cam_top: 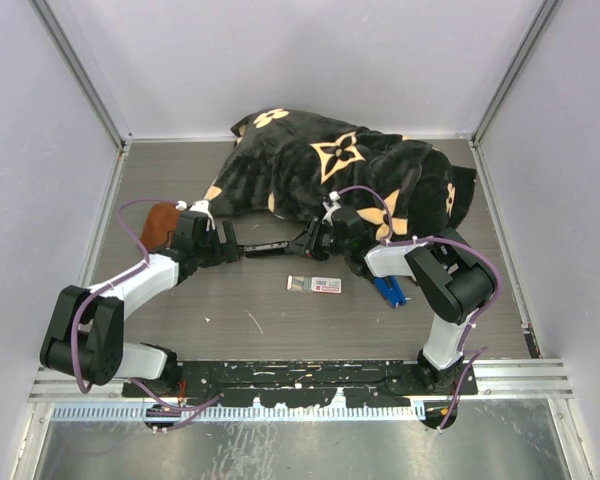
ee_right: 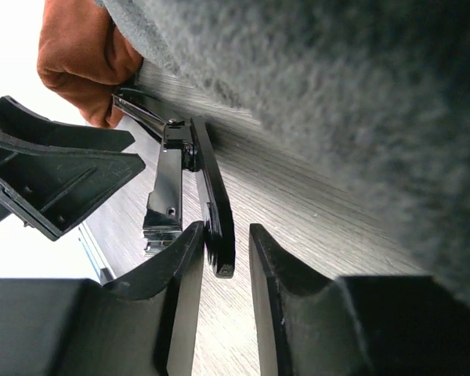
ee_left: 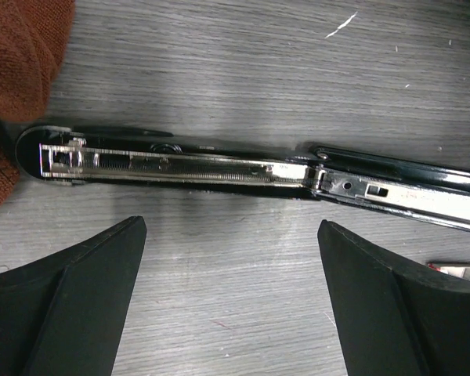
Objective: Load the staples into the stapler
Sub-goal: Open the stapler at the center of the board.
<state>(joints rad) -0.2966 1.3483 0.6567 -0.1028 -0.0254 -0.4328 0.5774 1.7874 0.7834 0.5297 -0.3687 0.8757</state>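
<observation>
A black stapler (cam_top: 265,247) lies opened out flat on the table between my two grippers. In the left wrist view its metal staple channel (ee_left: 180,166) faces up and its other arm (ee_left: 407,188) runs off to the right. My left gripper (ee_left: 231,229) is open and empty, just short of the channel; it also shows in the top view (cam_top: 227,245). My right gripper (ee_right: 223,235) stands narrowly open around the tip of the stapler's black arm (ee_right: 217,196): the left finger touches it, the right finger stands off. The staples box (cam_top: 315,285), white with a red-pink label, lies on the table nearer the arms.
A large black fleece blanket with tan flower prints (cam_top: 350,175) lies behind the stapler, close over my right gripper (cam_top: 312,243). A brown cloth object (cam_top: 158,225) sits beside my left gripper. A blue stapler (cam_top: 388,290) lies by the right arm.
</observation>
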